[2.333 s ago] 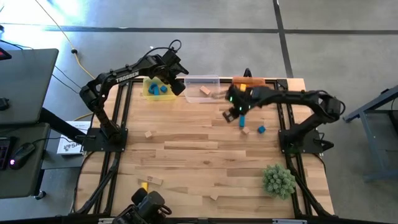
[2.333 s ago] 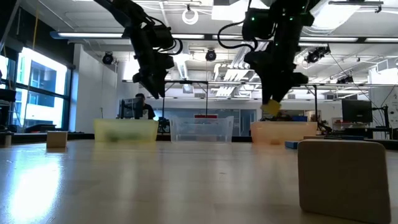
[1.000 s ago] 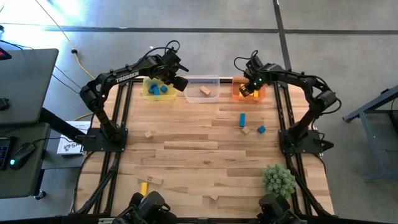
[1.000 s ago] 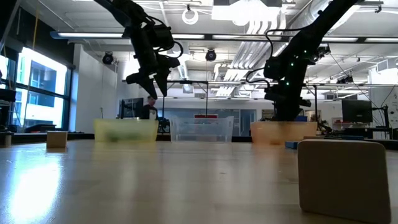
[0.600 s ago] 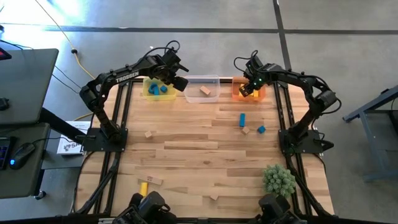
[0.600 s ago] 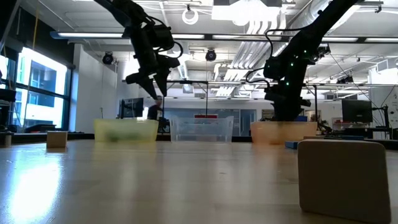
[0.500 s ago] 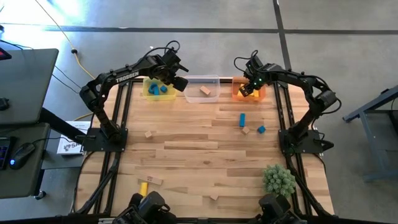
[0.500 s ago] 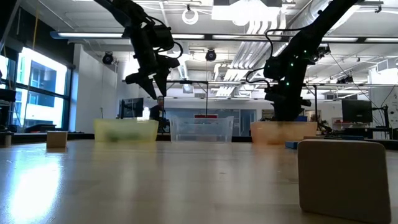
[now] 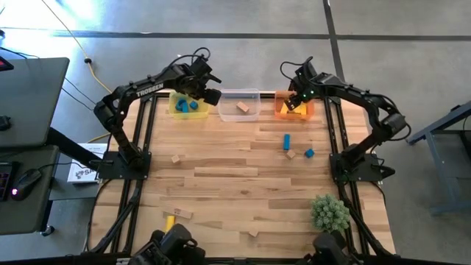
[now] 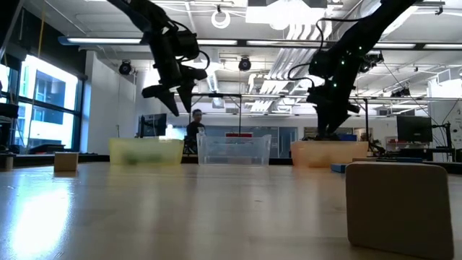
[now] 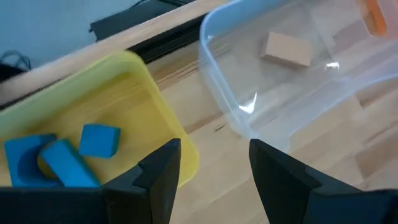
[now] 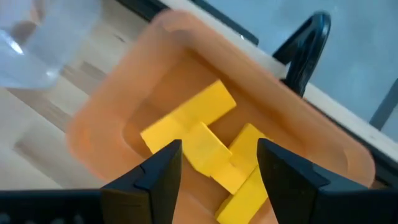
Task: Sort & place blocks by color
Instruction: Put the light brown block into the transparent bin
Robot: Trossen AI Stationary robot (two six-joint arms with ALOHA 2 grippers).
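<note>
My left gripper [image 9: 209,95] hangs open and empty above the gap between the yellow bin [image 9: 179,110] and the clear bin [image 9: 237,96]. The left wrist view shows blue blocks [image 11: 62,155] in the yellow bin and a tan block [image 11: 287,48] in the clear bin. My right gripper [image 12: 221,180] is open and empty over the orange bin [image 12: 112,106], where several yellow blocks [image 12: 205,143] lie. On the table rest a blue bar [image 9: 286,140], a blue cube [image 9: 309,153], a tan cube [image 9: 291,154], another tan cube [image 9: 176,158], a yellow piece [image 9: 171,220] and tan pieces [image 9: 253,232].
The three bins stand in a row at the table's far edge. A spiky green plant ball [image 9: 330,213] sits near the right front corner. In the low view a tan block [image 10: 397,206] stands close to the camera, and a person [image 10: 193,124] shows in the room behind.
My right gripper has moved from over the table to above the orange bin, toward the far edge. A person has shifted slightly behind the bins.
</note>
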